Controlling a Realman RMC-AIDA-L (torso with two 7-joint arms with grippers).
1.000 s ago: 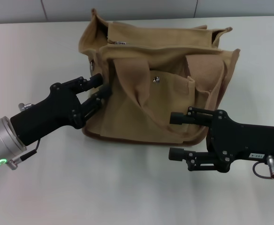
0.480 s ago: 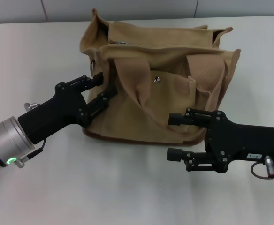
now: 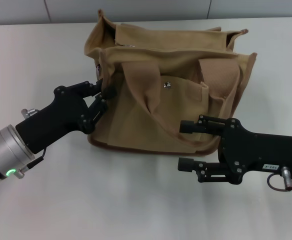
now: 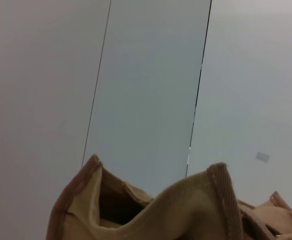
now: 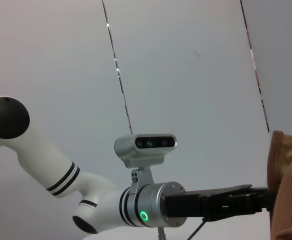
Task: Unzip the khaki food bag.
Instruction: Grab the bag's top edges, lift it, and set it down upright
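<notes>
The khaki food bag (image 3: 151, 120) stands upright in the middle of the white table, its tan handles (image 3: 136, 85) drooping over the front pocket with the silver snap (image 3: 167, 85). The top zipper (image 3: 171, 49) runs along the bag's top. My left gripper (image 3: 105, 90) is at the bag's left end, its fingers pinched together on the side fabric. My right gripper (image 3: 185, 145) is open and empty, just in front of the bag's lower right front. The bag's top edge shows in the left wrist view (image 4: 186, 210) and its edge in the right wrist view (image 5: 286, 185).
The white table (image 3: 136, 200) stretches around the bag. A grey wall (image 3: 136, 9) runs behind it. The right wrist view shows my left arm (image 5: 151, 205) reaching to the bag.
My left gripper's fingers have closed together on the bag's left side, pulling the fabric in a little. The right gripper has stayed nearly still.
</notes>
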